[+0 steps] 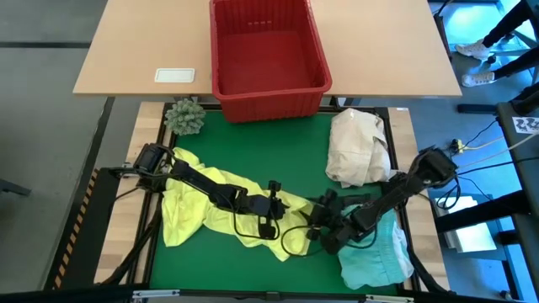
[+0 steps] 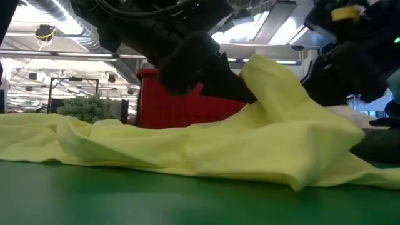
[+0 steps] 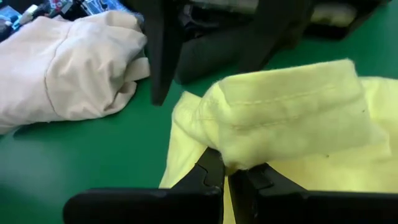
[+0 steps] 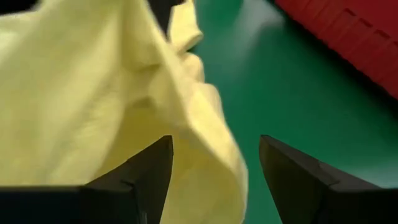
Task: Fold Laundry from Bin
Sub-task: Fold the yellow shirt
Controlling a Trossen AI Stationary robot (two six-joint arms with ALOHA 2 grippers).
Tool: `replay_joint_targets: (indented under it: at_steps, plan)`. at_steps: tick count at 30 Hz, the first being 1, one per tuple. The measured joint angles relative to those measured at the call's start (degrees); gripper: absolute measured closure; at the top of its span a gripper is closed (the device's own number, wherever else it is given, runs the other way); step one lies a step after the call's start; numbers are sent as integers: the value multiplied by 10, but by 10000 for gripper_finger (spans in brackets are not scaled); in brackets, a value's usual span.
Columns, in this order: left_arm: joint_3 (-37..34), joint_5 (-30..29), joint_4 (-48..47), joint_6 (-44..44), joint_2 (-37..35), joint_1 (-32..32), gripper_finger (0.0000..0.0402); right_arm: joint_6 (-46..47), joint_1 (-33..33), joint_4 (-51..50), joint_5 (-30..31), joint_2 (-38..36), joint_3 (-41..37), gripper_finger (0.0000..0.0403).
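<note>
Yellow garment [image 1: 206,210] spread on the green mat [image 1: 253,143], out of the red bin [image 1: 268,55]; left gripper [image 3: 227,177] pinches a raised fold; right gripper [image 4: 214,171] spread around a neighbouring edge; likely next: right fingers close, then flatten

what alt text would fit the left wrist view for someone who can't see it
The left claw is shut on a fold of the yellow garment, pinched between its dark fingers above the green mat. A cream-white cloth bundle lies beyond, with the other dark arm reaching in behind.
</note>
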Motion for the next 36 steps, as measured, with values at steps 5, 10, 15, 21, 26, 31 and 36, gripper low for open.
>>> replay_joint_targets:
  at_steps: [5,10,15,21,26,31,36]
  plan:
    - [0,3,-1,8,-10,0,401,-52,-29,64,1,34,0,166]
    - [0,1,-2,14,-24,1,401,-99,-54,111,-14,50,10,166]
    - [0,-3,-3,14,-26,1,401,-122,-70,101,-12,50,34,166]
    - [0,-14,-27,12,-26,1,401,-61,-66,-41,8,50,60,166]
    - [0,-17,-35,10,-26,-1,401,62,-61,-207,14,47,82,166]
    - [0,-18,-38,10,-26,-1,401,132,-60,-295,19,37,87,166]
    - [0,-18,-43,10,-26,0,401,137,-61,-311,17,35,87,166]
